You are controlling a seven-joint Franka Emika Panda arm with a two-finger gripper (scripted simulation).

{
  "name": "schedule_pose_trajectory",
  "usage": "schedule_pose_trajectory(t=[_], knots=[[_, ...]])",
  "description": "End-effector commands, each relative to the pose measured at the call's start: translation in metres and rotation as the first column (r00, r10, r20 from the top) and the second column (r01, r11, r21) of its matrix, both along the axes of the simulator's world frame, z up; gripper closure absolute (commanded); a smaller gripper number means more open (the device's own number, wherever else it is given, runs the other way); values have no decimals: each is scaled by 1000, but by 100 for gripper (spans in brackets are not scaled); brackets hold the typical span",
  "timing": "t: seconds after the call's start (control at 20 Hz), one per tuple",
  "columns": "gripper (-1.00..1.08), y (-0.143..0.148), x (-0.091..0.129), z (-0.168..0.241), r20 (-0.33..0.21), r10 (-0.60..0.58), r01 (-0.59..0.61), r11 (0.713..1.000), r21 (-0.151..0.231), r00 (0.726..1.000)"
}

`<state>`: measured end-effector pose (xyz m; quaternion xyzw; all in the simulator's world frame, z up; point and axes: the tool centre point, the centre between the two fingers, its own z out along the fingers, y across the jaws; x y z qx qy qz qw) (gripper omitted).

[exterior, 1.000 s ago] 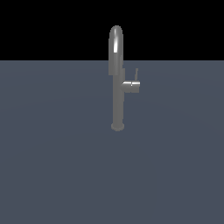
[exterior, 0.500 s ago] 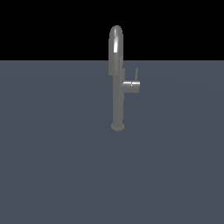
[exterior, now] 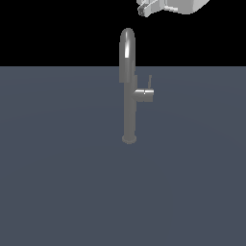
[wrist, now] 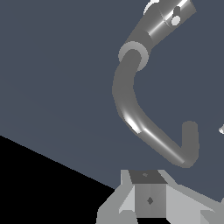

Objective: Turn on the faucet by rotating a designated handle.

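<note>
- Dark slate-blue flat ground [exterior: 57, 192] fills the lower part of the exterior view, with a plain black backdrop above it.
- Your gripper [exterior: 145, 8] sits at the very top edge of the exterior view, pale grey and cut off by the frame; you cannot tell from either view whether its fingers are spread or pressed together, and it holds nothing you can see.
- Below the gripper, and a little toward the exterior view's left, stands the faucet [exterior: 129, 96], a slim upright grey column with a round base and an arched gooseneck spout at the top.
- The handle [exterior: 144, 95] lies well below the gripper, almost straight under it: a short stub pointing sideways from the column toward the exterior view's right, its long axis level, with a thin dark lever rod [exterior: 150, 81] rising upright from it.
- In the wrist view you look down along the arched spout toward the faucet [wrist: 131, 105]; the handle [wrist: 168, 19] shows plainly at the top of the view.
- Judged from this, your next move is a long descent to the handle, keeping clear of the spout.
- Compared with half a second ago, the gripper has entered the exterior view; the faucet and handle have not moved.
</note>
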<state>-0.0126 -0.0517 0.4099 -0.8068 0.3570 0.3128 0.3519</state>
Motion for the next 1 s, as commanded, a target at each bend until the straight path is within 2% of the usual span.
schedule_pose_trajectory(t=[0.0,0.2,0.4,0.65,0.95], knots=[[108,-7,12,-13,-49,-52,55,997,54,997],[108,-16,28,-36,-133,-132,150,979,135,982],[108,-26,43,-62,-227,-204,252,945,208,952],[108,-35,57,-98,-349,-278,384,879,282,895],[108,-40,65,-133,-463,-328,504,798,331,823]])
